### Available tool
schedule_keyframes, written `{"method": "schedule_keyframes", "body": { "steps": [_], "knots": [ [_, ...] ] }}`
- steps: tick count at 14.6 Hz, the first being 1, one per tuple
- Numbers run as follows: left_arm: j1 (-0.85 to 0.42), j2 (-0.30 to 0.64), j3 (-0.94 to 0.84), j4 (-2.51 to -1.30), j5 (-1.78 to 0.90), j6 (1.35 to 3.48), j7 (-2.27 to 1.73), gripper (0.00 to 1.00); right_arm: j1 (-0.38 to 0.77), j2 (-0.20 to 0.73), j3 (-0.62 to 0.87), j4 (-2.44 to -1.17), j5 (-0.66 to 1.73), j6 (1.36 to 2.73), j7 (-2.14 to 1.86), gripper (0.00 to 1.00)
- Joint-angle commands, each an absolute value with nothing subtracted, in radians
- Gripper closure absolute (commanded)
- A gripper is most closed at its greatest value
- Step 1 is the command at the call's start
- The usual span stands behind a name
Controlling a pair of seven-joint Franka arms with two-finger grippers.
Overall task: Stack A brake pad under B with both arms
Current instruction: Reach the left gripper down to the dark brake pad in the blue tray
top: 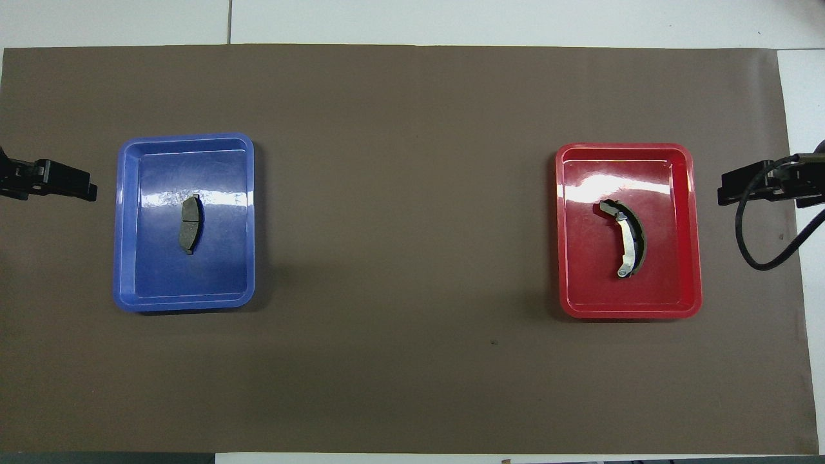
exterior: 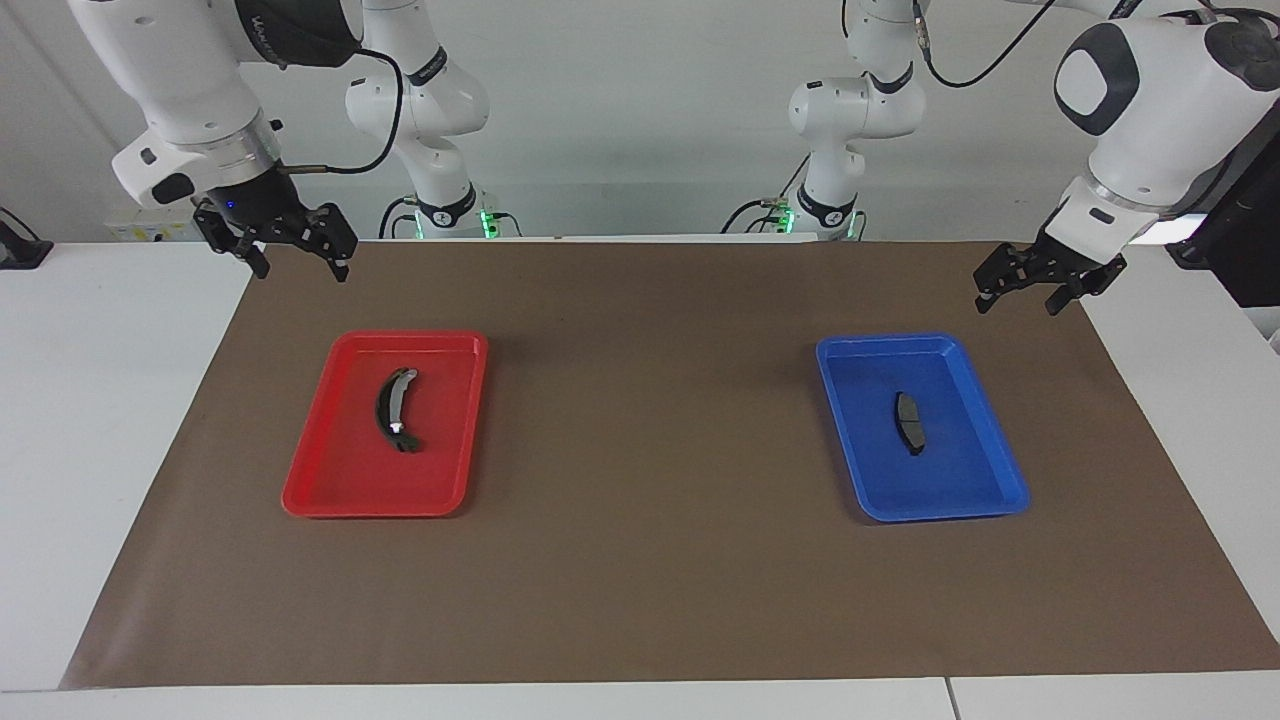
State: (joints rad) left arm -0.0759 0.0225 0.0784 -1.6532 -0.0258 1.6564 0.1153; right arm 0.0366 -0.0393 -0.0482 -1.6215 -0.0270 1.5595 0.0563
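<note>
Dark grey pad in blue tray, apart from my raised, open left hand; right hand open too.

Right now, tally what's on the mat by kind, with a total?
Trays: 2, a red tray and a blue tray
Brake parts: 2, the short A brake pad in the blue tray, the long crescent B in the red tray
Total: 4

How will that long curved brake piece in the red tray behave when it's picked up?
The curved brake piece looks like rigid metal, so it probably won't flex. Its narrow crescent shape may pivot if gripped off-centre. On the glossy red tray it could slide when nudged.
</note>
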Motion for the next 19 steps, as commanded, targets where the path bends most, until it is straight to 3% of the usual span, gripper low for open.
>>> {"method": "schedule_keyframes", "body": {
  "steps": [1,5,11,15,19],
  "knots": [
    [-0.086,-0.015,0.081,-1.700,-0.015,1.698,0.127,0.00,0.031,-0.029,-0.044,-1.608,-0.018,1.562,0.046,0.00],
    [-0.087,-0.025,0.080,-1.715,-0.015,1.695,0.132,0.00,0.031,-0.031,-0.044,-1.608,-0.018,1.559,0.044,0.00],
    [-0.103,-0.063,0.075,-1.859,-0.015,1.844,0.143,0.01,0.031,-0.029,-0.044,-1.608,-0.018,1.555,0.043,0.00],
    [-0.126,-0.035,0.075,-2.000,-0.015,2.026,0.135,0.02,0.031,-0.031,-0.044,-1.609,-0.018,1.554,0.043,0.00],
    [-0.132,0.061,0.074,-2.085,-0.015,2.195,0.130,0.04,0.031,-0.031,-0.044,-1.611,-0.018,1.554,0.043,0.00]
  ]
}}
